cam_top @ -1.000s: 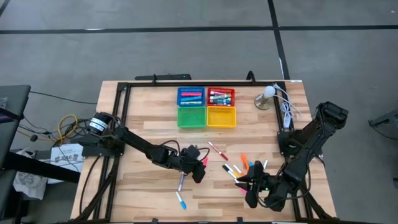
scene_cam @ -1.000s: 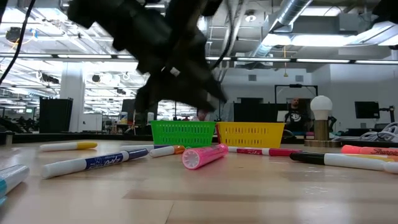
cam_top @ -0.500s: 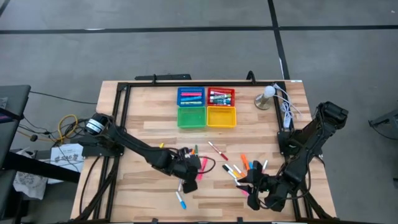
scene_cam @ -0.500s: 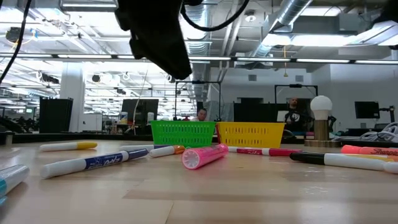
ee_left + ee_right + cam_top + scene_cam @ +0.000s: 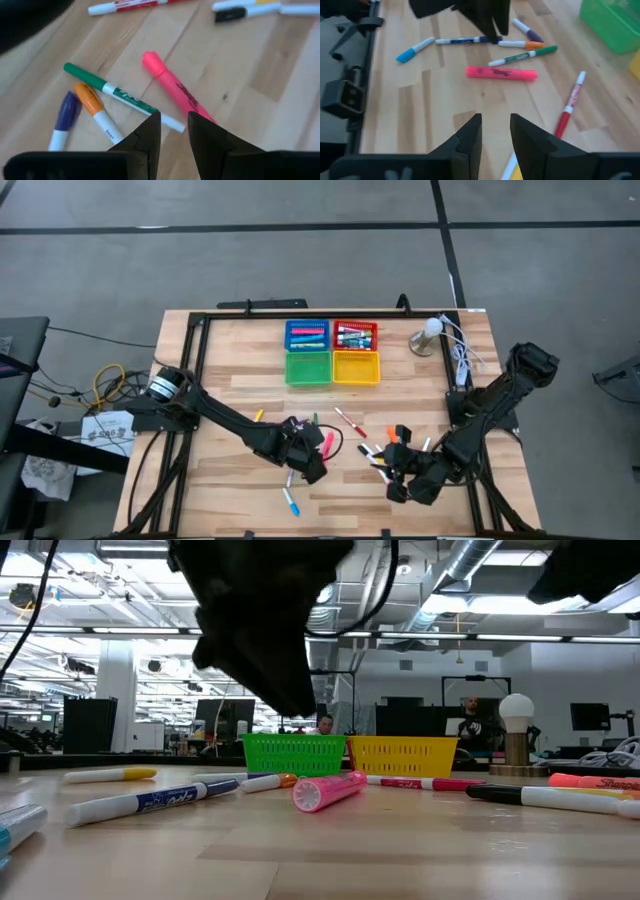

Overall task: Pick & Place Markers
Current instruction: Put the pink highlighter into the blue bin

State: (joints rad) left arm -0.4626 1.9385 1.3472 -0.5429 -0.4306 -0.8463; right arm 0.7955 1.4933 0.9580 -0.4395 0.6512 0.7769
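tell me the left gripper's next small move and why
Probably lower the left gripper onto the pink marker and close. Its fingers are slightly parted and hold nothing, hovering right above that marker, which lies loose on the table.

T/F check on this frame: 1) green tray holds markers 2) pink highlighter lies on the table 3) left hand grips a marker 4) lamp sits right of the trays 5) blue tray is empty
1. False: the green tray looks empty.
2. True: the pink highlighter lies flat on the table.
3. False: the left hand holds nothing, its fingers slightly apart above the markers.
4. True: the lamp stands right of the trays.
5. False: the blue tray holds markers.
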